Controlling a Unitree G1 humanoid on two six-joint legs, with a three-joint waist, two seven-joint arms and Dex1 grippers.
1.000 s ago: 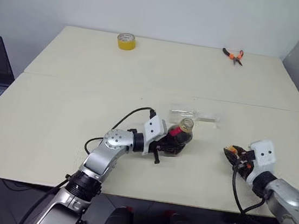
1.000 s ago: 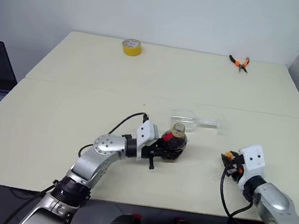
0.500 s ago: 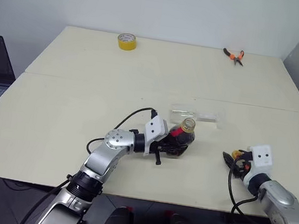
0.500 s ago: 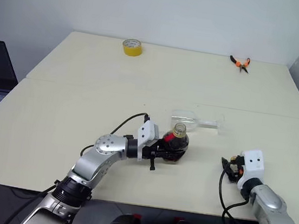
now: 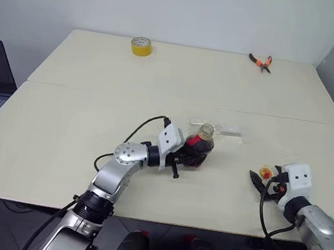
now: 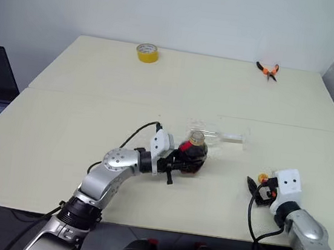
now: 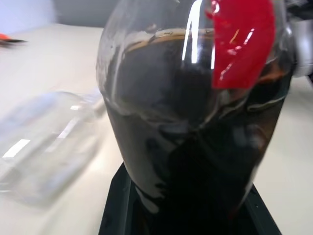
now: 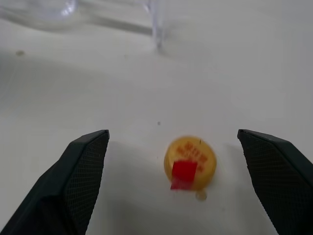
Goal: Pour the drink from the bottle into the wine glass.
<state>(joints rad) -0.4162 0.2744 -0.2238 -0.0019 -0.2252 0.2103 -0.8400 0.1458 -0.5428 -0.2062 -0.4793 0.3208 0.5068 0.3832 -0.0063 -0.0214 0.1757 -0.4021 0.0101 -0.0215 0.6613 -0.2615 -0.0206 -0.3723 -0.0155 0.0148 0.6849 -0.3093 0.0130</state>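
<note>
Glass point(image 6: 211, 135) lies on its side on the counter point(image 5: 82, 121), just beyond the bottle point(image 5: 195, 150): clear, thin-stemmed, likely fragile and slick, best lifted by the stem and stood up first. The left gripper point(image 5: 182, 157) is clamped on the squat bottle (uncapped, dark drink point(image 7: 195, 147) inside, probably light, thin-walled). The right gripper point(image 8: 176, 161) gapes wide over the yellow cap point(image 8: 190, 162).

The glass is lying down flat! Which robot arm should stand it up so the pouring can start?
Probably the right. Its gripper is open and empty above the yellow cap on the cream table. The left gripper is shut on the squat clear plastic bottle of dark drink, beside the toppled clear stemmed glass.
</note>
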